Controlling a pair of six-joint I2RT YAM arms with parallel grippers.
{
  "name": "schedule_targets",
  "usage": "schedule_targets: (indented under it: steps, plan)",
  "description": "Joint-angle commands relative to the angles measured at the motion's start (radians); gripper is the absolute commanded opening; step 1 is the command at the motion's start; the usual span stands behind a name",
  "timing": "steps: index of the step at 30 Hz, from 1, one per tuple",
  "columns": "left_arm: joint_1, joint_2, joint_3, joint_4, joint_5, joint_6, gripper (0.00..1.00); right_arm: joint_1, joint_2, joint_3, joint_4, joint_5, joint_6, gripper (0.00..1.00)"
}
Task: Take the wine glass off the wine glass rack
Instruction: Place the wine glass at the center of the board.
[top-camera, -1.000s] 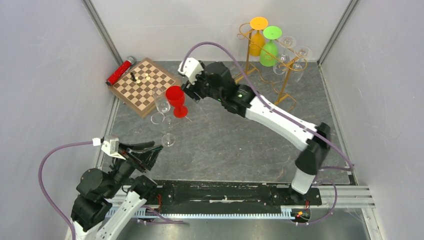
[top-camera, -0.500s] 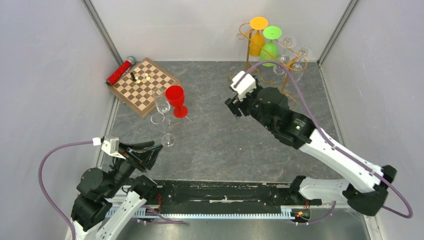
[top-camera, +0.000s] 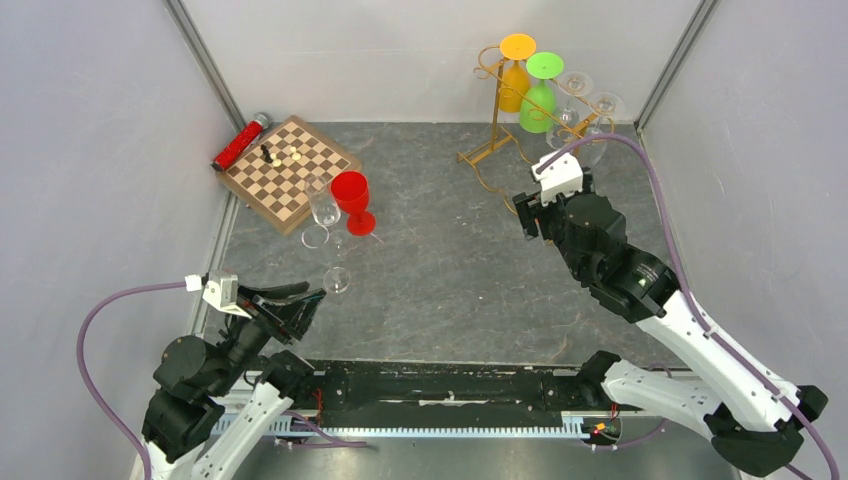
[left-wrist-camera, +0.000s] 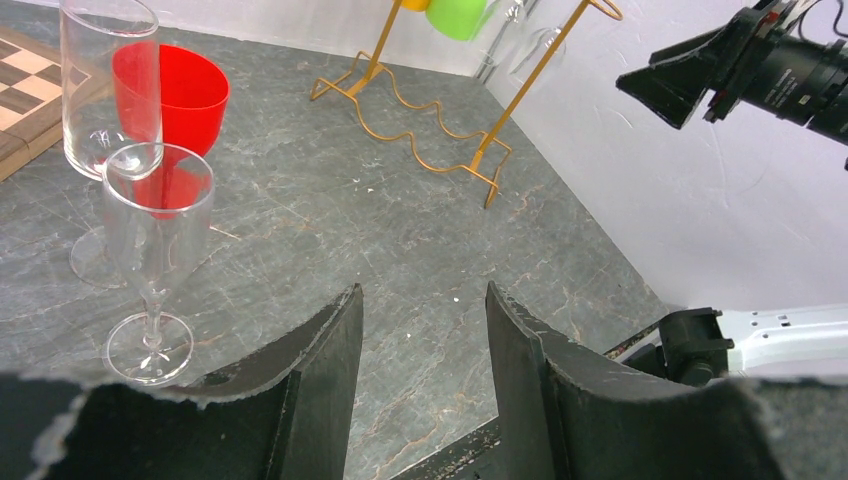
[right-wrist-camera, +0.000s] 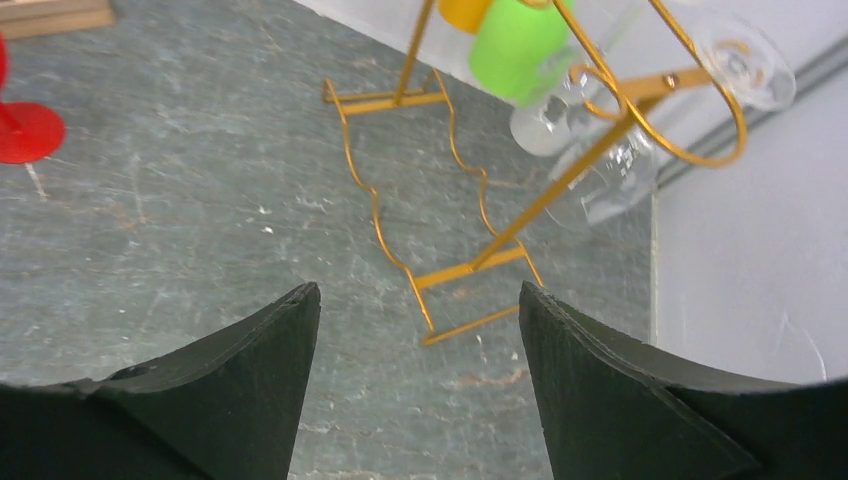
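Right gripper (right-wrist-camera: 415, 300) stands wide and empty before the wine glass rack (right-wrist-camera: 470, 268) at the far right corner; we advise taking the nearest clear wine glass (right-wrist-camera: 608, 176) (hung inverted) by its stem, sliding outward.

The wine glass rack (right-wrist-camera: 470, 268) is gold wire. At the upper right of the top view are an orange wine glass (top-camera: 517, 47), a lime-green wine glass (top-camera: 545, 65) and clear wine glasses (right-wrist-camera: 612, 178). At the upper left are a brown-and-cream checkered chessboard (top-camera: 290, 172), a red goblet (top-camera: 350, 190) and a red cylinder (top-camera: 238, 146). The table (top-camera: 450, 260) is dark grey, veined like marble. My right gripper (right-wrist-camera: 418, 290) is black.
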Motion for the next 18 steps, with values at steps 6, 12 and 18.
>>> schedule_targets:
  steps: [6, 12, 18]
  plan:
    - [0.006, -0.001, -0.003, 0.023, 0.003, 0.030, 0.55, -0.172, -0.084, -0.179, 0.020, 0.060, 0.094, 0.76]
    - [0.005, -0.002, -0.003, 0.025, 0.020, 0.035, 0.55, -0.361, -0.133, -0.374, 0.184, -0.049, 0.174, 0.75]
    - [0.006, -0.024, -0.005, 0.029, 0.020, 0.039, 0.55, -0.467, -0.172, -0.571, 0.399, -0.096, 0.239, 0.74]
